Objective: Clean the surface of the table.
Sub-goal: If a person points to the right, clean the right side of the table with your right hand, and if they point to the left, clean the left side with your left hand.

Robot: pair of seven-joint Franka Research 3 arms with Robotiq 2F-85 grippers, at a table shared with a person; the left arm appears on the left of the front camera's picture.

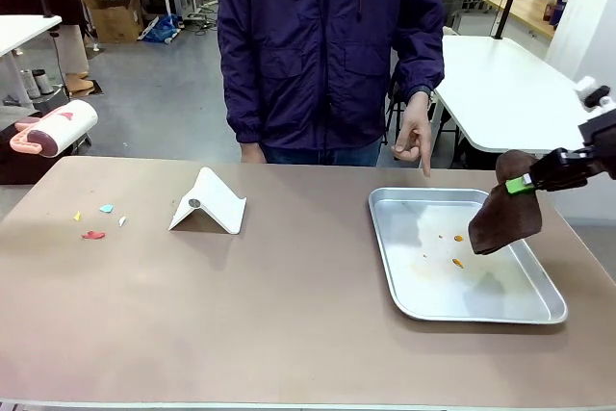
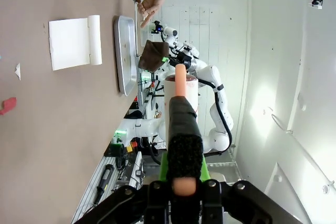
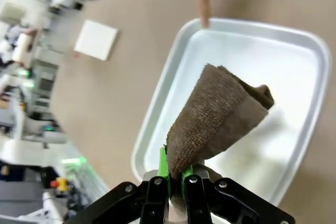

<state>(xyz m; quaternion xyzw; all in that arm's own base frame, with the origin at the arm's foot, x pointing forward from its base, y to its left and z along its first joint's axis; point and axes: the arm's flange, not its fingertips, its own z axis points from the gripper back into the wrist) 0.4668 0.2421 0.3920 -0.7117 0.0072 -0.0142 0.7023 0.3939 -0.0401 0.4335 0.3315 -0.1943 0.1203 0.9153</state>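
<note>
The right gripper point(image 1: 526, 183) is clamped on a corner of a brown cloth point(image 1: 507, 220), which hangs over the right side of the metal tray point(image 1: 383, 238). The cloth's lower tip is near some orange specks point(image 1: 457, 262); whether it touches the tray cannot be told. The left gripper point(image 2: 181, 109) is closed on the pink handle of a lint roller point(image 1: 60, 128), which is held off the table's left end, above its level.

A person's hand point(image 1: 416, 137) is pointed, one finger down, at the tray's far rim, so the wiping of the specks is judged to be the step in hand. It is best done with the cloth lowered until a broad fold lies flat, then drawn in one slow stroke while the tray is watched for sliding.

The table point(image 1: 289, 324) fills the foreground. On its left lie small coloured scraps point(image 1: 93, 235), which look suited to the roller, and just right of them stands a white folded card point(image 1: 210, 204). Beyond are white-topped tables point(image 1: 500, 84) and a grey floor.
</note>
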